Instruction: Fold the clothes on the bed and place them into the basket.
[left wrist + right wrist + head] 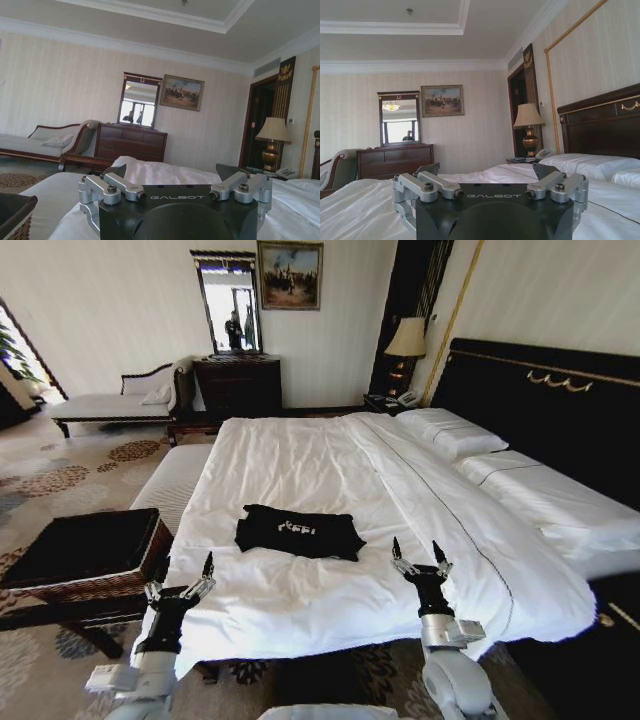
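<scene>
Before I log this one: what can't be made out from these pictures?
- Shirt lettering: too small to read, head view.
- Shirt's folds: uniformly dark, layers indistinct.
- Basket stand: cut off behind the left gripper.
- Basket in the left wrist view: cropped by the frame edge.
- Bed frame: hidden under the sheets.
- Right gripper: nothing hidden.

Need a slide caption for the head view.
Both open hands, left and right, hover near black shirt on bed; basket left.

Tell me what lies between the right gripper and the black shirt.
Head view: only bare white sheet of the bed lies between the right gripper and the black shirt.
</scene>
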Robot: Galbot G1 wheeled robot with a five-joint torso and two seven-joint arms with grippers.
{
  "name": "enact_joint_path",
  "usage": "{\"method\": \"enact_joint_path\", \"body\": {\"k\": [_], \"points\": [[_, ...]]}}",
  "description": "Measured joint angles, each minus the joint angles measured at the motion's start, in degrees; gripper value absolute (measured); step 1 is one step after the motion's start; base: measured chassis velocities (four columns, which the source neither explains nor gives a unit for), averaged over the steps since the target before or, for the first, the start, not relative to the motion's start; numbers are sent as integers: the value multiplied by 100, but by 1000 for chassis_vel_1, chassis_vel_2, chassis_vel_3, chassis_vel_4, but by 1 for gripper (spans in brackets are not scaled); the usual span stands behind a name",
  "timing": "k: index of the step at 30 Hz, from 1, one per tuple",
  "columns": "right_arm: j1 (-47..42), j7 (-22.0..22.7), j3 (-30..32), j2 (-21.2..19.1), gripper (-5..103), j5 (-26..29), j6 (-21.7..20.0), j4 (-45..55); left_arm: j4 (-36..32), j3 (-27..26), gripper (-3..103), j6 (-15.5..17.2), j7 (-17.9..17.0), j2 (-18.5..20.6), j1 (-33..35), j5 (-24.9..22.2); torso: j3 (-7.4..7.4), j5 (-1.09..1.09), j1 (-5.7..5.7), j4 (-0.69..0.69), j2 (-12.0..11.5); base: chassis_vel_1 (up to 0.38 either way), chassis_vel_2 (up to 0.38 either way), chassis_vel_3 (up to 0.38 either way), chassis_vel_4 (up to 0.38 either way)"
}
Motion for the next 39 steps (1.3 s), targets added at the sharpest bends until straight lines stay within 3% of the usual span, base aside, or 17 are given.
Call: {"method": "enact_joint_path", "body": {"k": [39], "points": [[136,-21,-229,86,100,-125,191,-207,54,-43,100,-92,-7,-13,66,69,0,1,-1,-1,-1,-40,43,41,-36]]}}
